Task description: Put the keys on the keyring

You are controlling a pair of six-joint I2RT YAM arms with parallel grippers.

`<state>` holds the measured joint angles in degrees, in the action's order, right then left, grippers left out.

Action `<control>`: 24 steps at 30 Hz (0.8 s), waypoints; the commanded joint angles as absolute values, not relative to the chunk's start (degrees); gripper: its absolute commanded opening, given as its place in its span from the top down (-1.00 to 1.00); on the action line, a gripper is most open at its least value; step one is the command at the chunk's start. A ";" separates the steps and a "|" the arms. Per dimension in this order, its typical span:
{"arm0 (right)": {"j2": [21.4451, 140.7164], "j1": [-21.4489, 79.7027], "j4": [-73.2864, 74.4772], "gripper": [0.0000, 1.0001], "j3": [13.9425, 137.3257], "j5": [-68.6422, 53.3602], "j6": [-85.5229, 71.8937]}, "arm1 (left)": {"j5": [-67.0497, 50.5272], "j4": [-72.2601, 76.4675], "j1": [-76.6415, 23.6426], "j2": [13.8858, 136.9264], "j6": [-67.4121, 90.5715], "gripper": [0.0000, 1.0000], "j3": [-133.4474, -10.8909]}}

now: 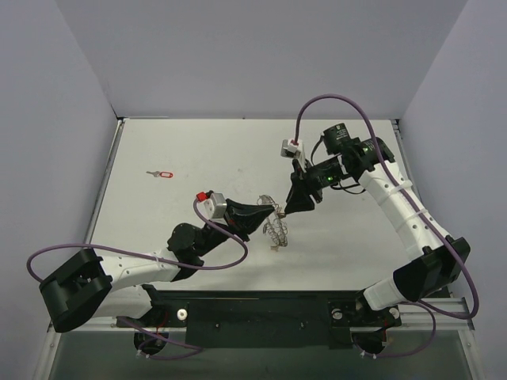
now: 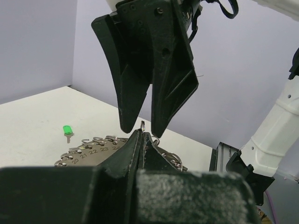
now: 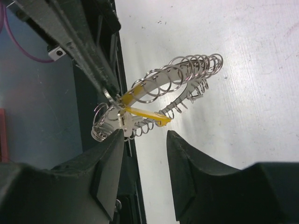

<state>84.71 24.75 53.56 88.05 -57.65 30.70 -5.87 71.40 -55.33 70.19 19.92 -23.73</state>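
The keyring is a wide silver hoop edged with many small wire rings. My left gripper is shut on one small ring at its top edge and holds the hoop tilted above the table. A yellow key lies across the hoop, its silver blade among the small rings near my left fingertips. My right gripper is open and empty, its fingers straddling the pinched ring from above without touching it. A red key lies on the table at far left. A green key lies beyond the hoop.
The white table is walled at the back and both sides. A black rail with both arm bases runs along the near edge. Purple cables loop over each arm.
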 commanded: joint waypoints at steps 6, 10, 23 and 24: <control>82.00 25.49 66.00 0.19 91.40 -63.45 56.84 | -9.40 91.85 -54.84 68.99 21.62 1.00 -24.52; 83.84 26.19 70.39 0.28 92.72 -63.98 66.52 | -10.54 92.11 -54.84 69.17 22.76 1.00 -24.79; 88.50 28.12 75.76 0.49 98.26 -63.90 70.67 | -11.87 92.46 -54.84 70.22 23.73 1.00 -25.05; 88.59 28.56 75.76 0.51 98.44 -63.81 70.49 | -11.95 92.63 -54.84 70.31 23.90 1.00 -25.14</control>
